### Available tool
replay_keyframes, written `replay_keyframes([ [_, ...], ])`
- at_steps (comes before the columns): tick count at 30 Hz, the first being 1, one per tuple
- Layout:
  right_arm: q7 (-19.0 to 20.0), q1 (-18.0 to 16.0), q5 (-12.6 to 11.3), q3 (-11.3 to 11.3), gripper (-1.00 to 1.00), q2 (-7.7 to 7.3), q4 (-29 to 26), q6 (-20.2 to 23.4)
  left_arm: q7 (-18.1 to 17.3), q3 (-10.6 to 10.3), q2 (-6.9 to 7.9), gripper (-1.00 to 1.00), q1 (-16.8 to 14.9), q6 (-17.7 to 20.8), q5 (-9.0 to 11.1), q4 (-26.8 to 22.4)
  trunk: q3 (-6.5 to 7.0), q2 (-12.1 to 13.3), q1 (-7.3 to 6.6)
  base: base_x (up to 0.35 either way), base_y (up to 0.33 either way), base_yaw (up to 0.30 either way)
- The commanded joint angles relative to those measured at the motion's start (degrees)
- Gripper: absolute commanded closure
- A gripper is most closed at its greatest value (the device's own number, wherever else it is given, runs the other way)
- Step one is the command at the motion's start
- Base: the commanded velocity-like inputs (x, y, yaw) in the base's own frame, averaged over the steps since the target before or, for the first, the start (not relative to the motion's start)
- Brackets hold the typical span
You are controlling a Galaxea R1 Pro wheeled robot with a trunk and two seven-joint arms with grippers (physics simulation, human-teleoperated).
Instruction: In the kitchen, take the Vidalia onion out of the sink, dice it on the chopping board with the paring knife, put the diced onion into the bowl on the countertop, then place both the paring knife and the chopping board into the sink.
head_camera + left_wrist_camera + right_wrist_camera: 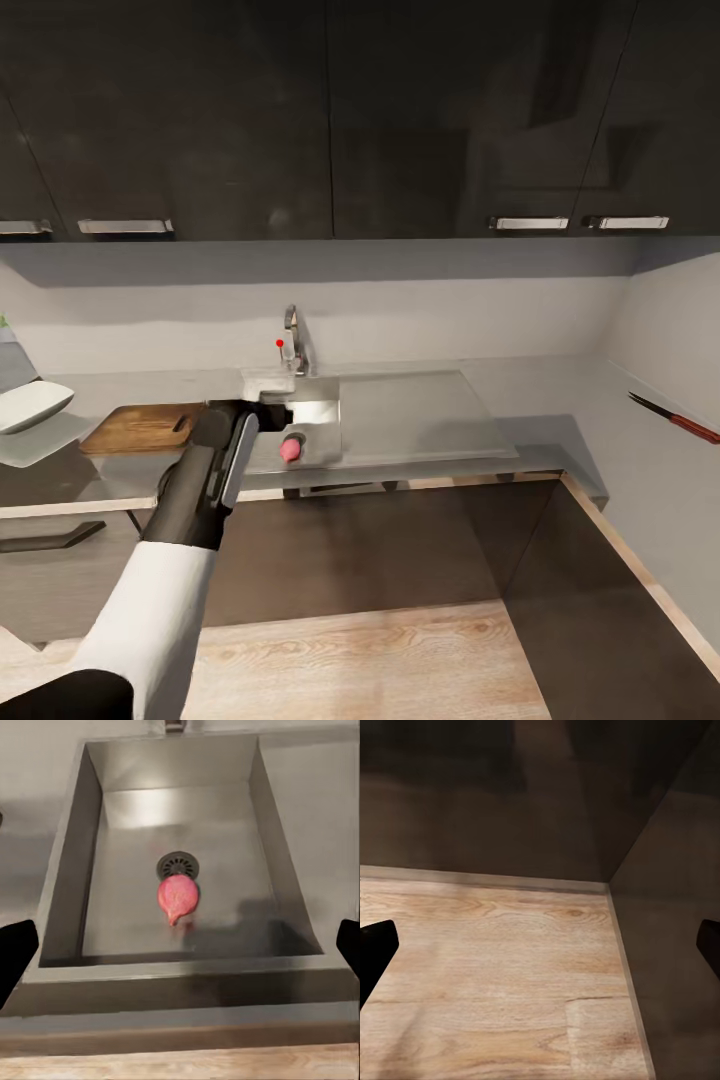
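The Vidalia onion (178,898), a pinkish-red bulb with a pointed end, lies on the floor of the sink (225,810) beside the round drain (178,864). My left gripper (181,949) hovers open above the sink's front rim, wide apart from the onion. In the head view the left gripper (273,412) reaches over the sink's left part, with the onion (291,449) just right of it. The chopping board (140,427) lies on the countertop (60,480) left of the sink, and the white bowl (30,405) is further left. My right gripper (541,945) is open over the wood floor. The paring knife is in view at the right of the head view.
The chrome tap (292,345) with its red-tipped lever stands behind the basin. The flat drainboard (420,415) extends to the right. The red-handled knife (675,417) lies on the right countertop. Dark upper cabinets (330,120) hang overhead, and dark lower cabinet fronts (510,810) meet the wood floor (495,967).
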Motion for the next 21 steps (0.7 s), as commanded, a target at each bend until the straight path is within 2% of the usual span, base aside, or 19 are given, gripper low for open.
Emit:
replay_keyframes([
  [1, -0.41, -0.02, 0.62, -0.25, -1.00, 0.02, 0.00, -0.06, 0.11, -0.03, 0.16, -1.00, -0.13, 0.26, 0.03, 1.73, -0.12, -0.14, 0.03, 0.000, 0.000, 0.000],
  [5, -0.41, -0.03, 0.64, -0.20, -1.00, 0.08, 0.06, -0.06, -0.42, -0.20, 0.80, -1.00, -0.23, 0.24, 0.03, 3.87, -0.12, -0.14, 0.03, 0.000, 0.000, 0.000],
  [8, -0.41, -0.01, 0.66, -0.19, -1.00, 0.22, 0.10, -0.06, -2.50, -0.26, 2.32, -1.00, -0.31, 0.23, -0.07, 4.44, -0.12, -0.14, 0.03, 0.000, 0.000, 0.000],
  [12, -0.41, -0.03, 0.67, -0.19, -1.00, 0.28, 0.10, -0.06, -3.30, -0.14, 3.29, -1.00, -0.32, 0.19, -0.12, 4.56, -0.12, -0.14, 0.03, 0.000, 0.000, 0.000],
  [17, -0.41, -0.03, 0.68, -0.19, -1.00, 0.30, 0.11, -0.06, -3.52, -0.11, 3.60, -1.00, -0.33, 0.17, -0.14, 4.71, -0.12, -0.14, 0.03, 0.018, 0.000, 0.000],
  [21, -0.41, -0.04, 0.68, -0.19, -1.00, 0.30, 0.11, -0.06, -3.60, -0.21, 3.60, -1.00, -0.33, 0.15, -0.07, 5.15, -0.12, -0.14, 0.03, 0.151, 0.000, 0.000],
])
